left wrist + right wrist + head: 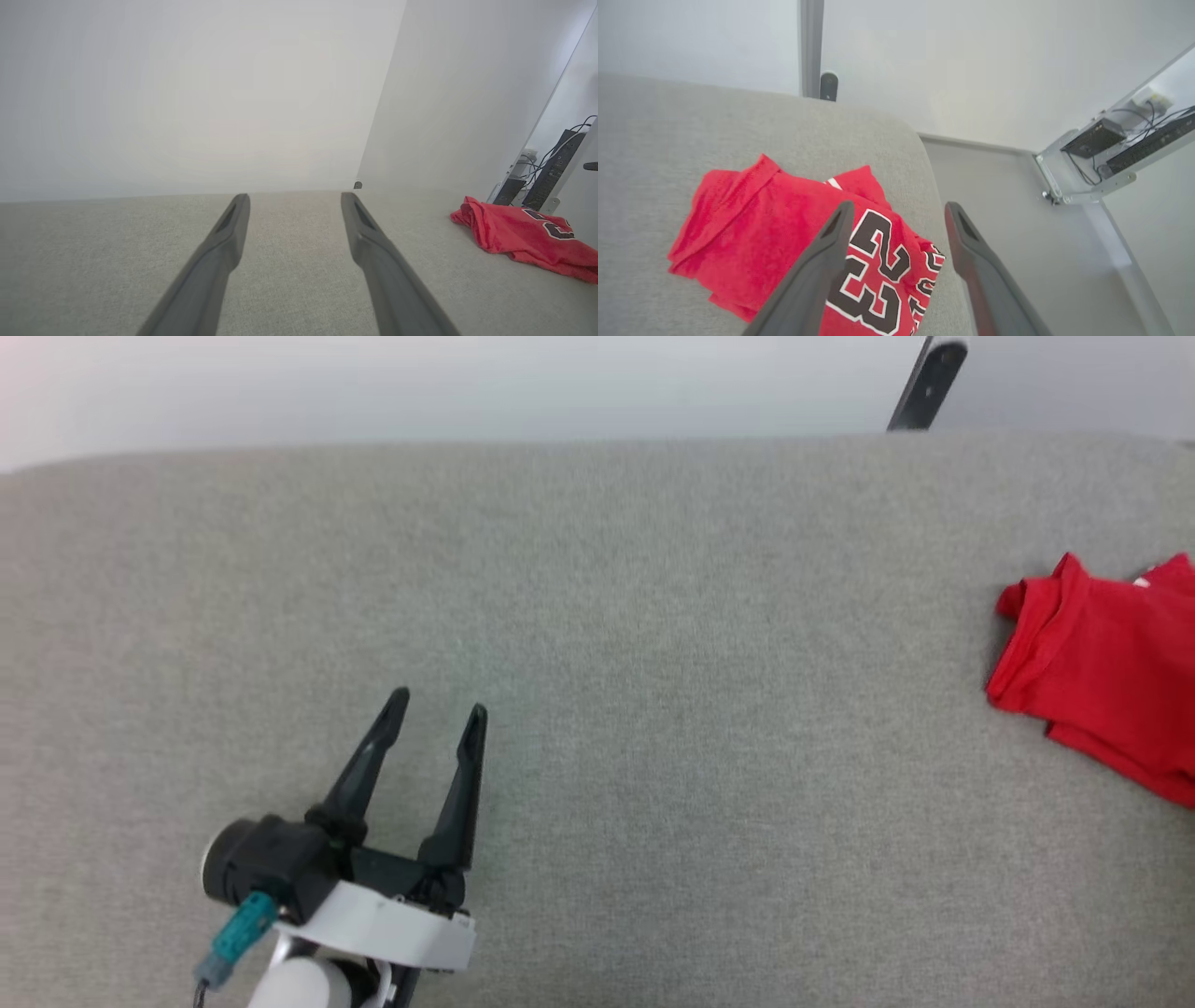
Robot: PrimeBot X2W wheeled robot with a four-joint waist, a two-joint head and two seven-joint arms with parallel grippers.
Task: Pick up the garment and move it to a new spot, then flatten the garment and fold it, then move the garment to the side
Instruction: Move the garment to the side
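**Both grippers released, garment at right edge of surface**

Left gripper (439, 705): over the near-left part of the grey fabric surface (672, 644), fingers spread wide, nothing between them. Garment (752, 224): red, bunched in a loose fold, lying on the surface at its right edge, well apart from the left gripper; black "23" lettering faces up. Right gripper (899, 207): above the garment's lettered end, right at the surface's right edge, fingers apart, no cloth pinched between them.
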